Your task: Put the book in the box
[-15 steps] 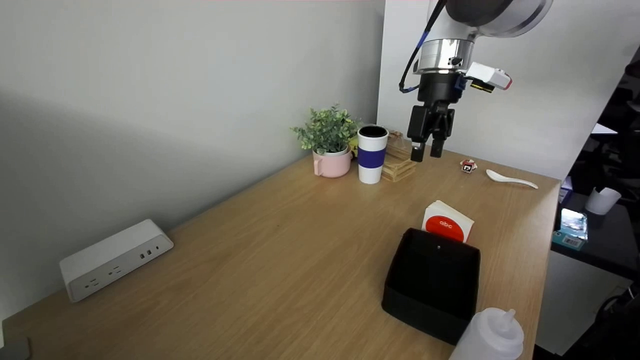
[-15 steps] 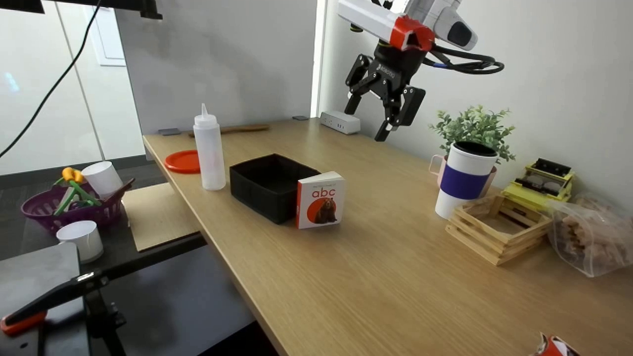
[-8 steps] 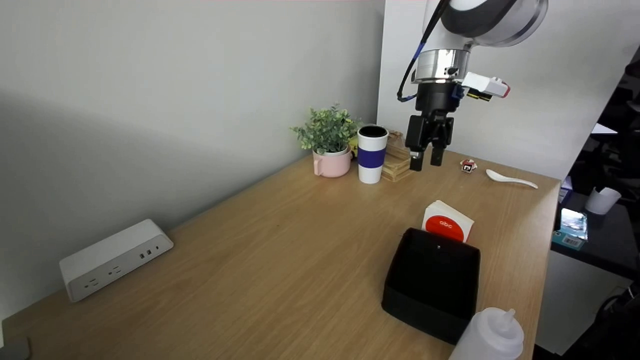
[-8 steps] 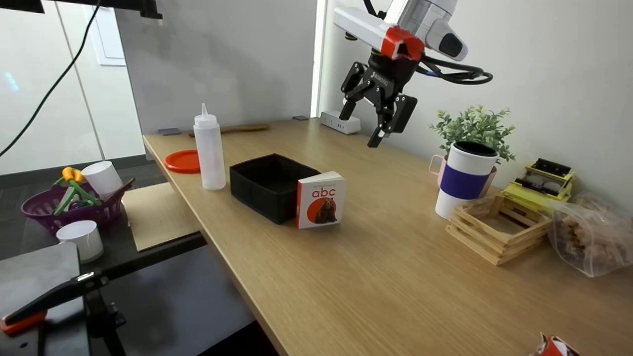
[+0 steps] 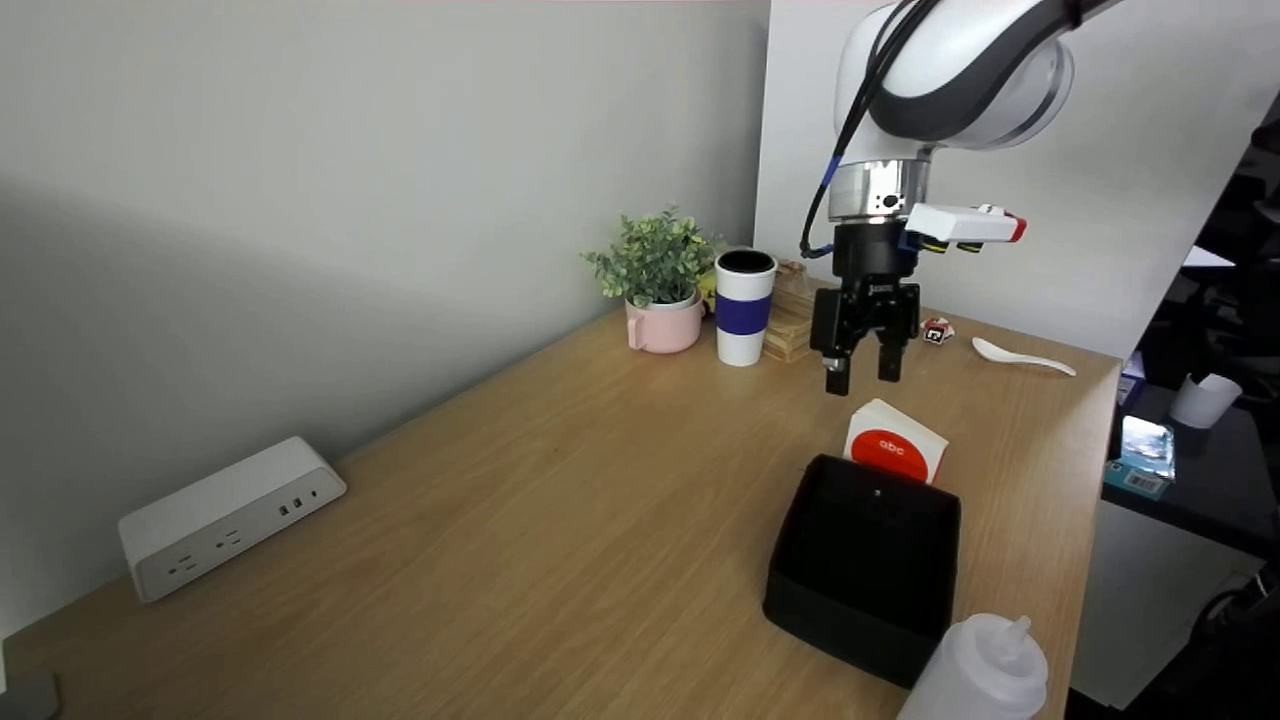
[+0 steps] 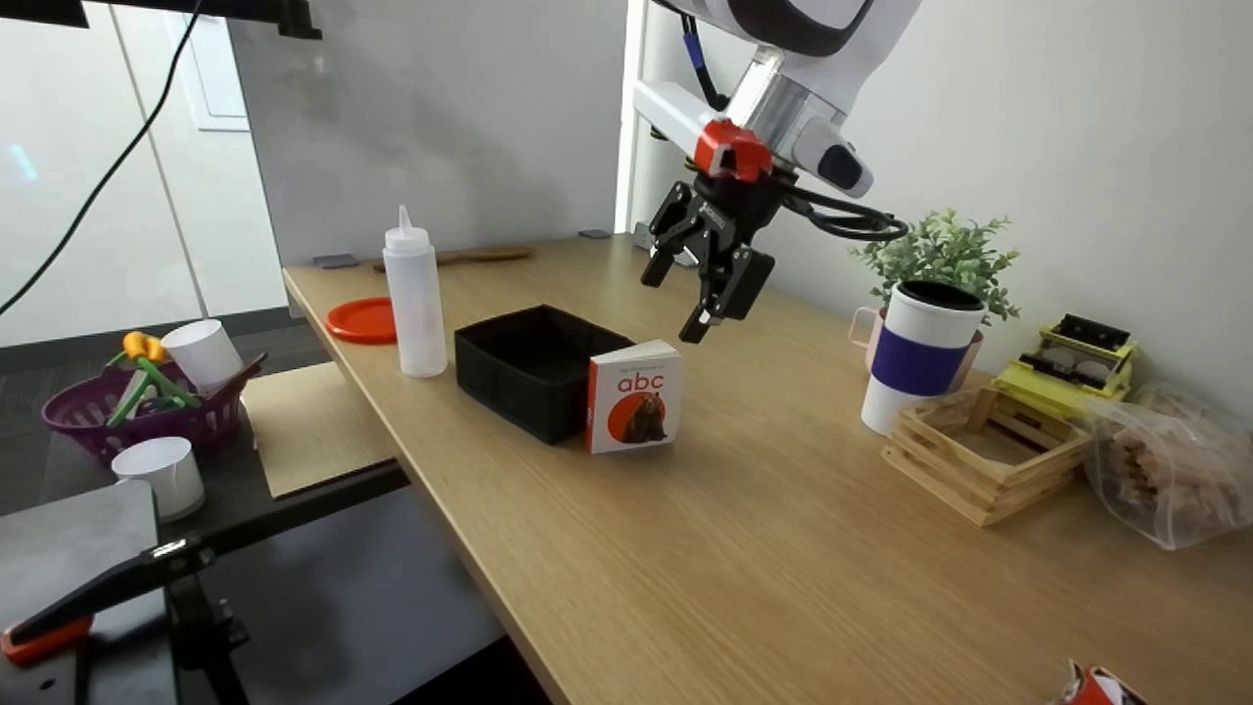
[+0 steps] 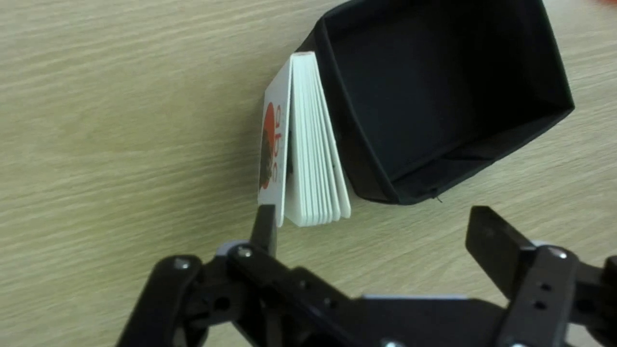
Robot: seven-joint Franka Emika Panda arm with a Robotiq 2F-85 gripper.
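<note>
The book is small and white with a red-orange circle and "abc" on its cover. It stands upright against the end wall of the black box in both exterior views, book and box. In the wrist view the book's page edges face up, its cover slightly ajar, beside the box. My gripper is open and empty above the table, behind the book in an exterior view. In the wrist view the gripper has its left fingertip overlapping the cover's lower corner; contact cannot be told.
A squeeze bottle and a red plate stand beyond the box. A tumbler, a potted plant, a wooden crate and a plastic bag stand along the wall. A white power strip lies farther along.
My open gripper has come down and closer to the book, and the wrist has tilted a little. The book and the box have not moved.
</note>
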